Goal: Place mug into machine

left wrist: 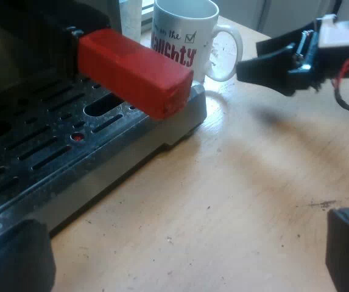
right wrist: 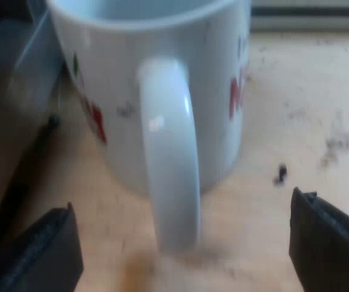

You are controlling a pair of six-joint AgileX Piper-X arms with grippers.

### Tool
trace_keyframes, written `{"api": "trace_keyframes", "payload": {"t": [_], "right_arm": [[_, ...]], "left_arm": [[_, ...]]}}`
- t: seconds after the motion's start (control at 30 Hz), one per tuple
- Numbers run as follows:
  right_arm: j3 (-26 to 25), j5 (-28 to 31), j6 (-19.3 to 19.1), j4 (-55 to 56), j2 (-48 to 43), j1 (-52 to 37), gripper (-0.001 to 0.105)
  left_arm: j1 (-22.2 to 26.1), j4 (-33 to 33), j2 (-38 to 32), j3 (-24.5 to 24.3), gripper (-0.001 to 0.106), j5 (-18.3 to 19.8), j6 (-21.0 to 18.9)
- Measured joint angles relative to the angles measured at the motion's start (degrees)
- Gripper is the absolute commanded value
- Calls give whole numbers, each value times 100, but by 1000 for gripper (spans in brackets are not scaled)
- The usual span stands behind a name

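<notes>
Pale wooden table in soft daylight

The table (left wrist: 253, 182) is light wood with a faint grain. Light comes from beyond its far edge: the wood shines whitish there and turns warmer and duller closer in, with soft-edged grey shadows (left wrist: 284, 115) lying across it. A few dark specks (left wrist: 320, 205) mark the top, and the right wrist view shows a small black crumb (right wrist: 281, 174) with a dusting of finer grit (right wrist: 338, 146) near it. Behind the table stands a bright pale strip that may be a window frame (left wrist: 134, 12), and near it a plain grey-white surface (left wrist: 284, 15); whether that is wall or cupboard cannot be told.
</notes>
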Motion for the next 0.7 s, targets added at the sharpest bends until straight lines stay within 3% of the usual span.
{"api": "trace_keyframes", "payload": {"t": [0.27, 0.4, 0.53, 0.67, 0.7], "right_arm": [[-848, 0, 15, -219, 894, 0, 71], [-909, 0, 15, -215, 1025, 0, 68], [-909, 0, 15, -196, 1025, 0, 40], [-909, 0, 15, -180, 1025, 0, 0], [-909, 0, 15, -180, 1025, 0, 0]], "left_arm": [[0, -13, 17, 74, 93, -59, 0], [0, -13, 19, 74, 93, -59, 0], [0, -13, 19, 74, 93, -59, 0], [0, -13, 19, 74, 93, -59, 0], [0, -13, 19, 74, 93, -59, 0]]}}
